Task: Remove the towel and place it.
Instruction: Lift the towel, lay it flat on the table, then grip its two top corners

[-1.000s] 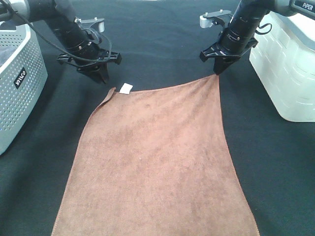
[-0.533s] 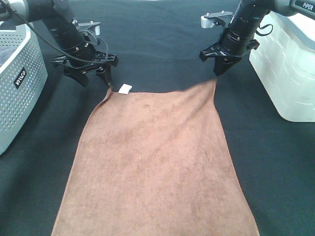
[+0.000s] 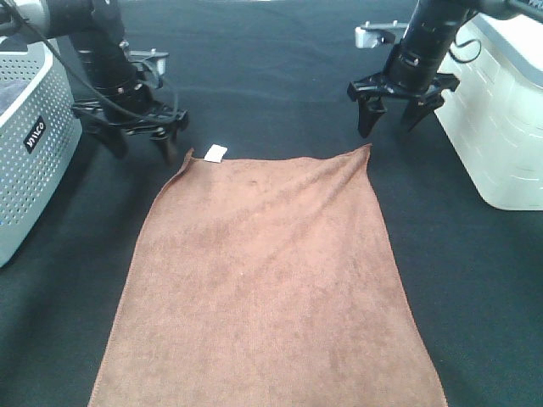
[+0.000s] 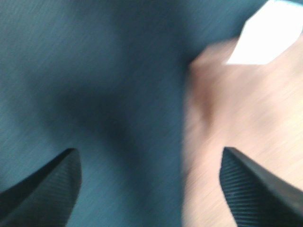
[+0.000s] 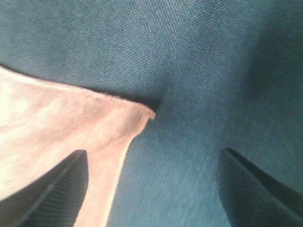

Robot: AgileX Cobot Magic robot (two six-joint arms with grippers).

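Observation:
The brown towel (image 3: 267, 271) lies flat on the black table cloth, its white tag (image 3: 216, 153) at the far left corner. My left gripper (image 3: 140, 148) is open and empty, just left of that corner. The blurred left wrist view shows the towel corner (image 4: 236, 137), the tag (image 4: 265, 38) and both fingertips (image 4: 47, 189) apart. My right gripper (image 3: 392, 125) is open and empty, just beyond the towel's far right corner. The right wrist view shows that corner (image 5: 90, 127) lying on the cloth between the spread fingertips (image 5: 52, 189).
A grey perforated basket (image 3: 30, 144) stands at the left edge. A white plastic bin (image 3: 501, 119) stands at the right edge. The black cloth (image 3: 271, 76) covers the whole table.
Both grippers opened and let go of the towel's far corners, which dropped flat. The left gripper moved left and slightly nearer the camera; the right gripper moved slightly right.

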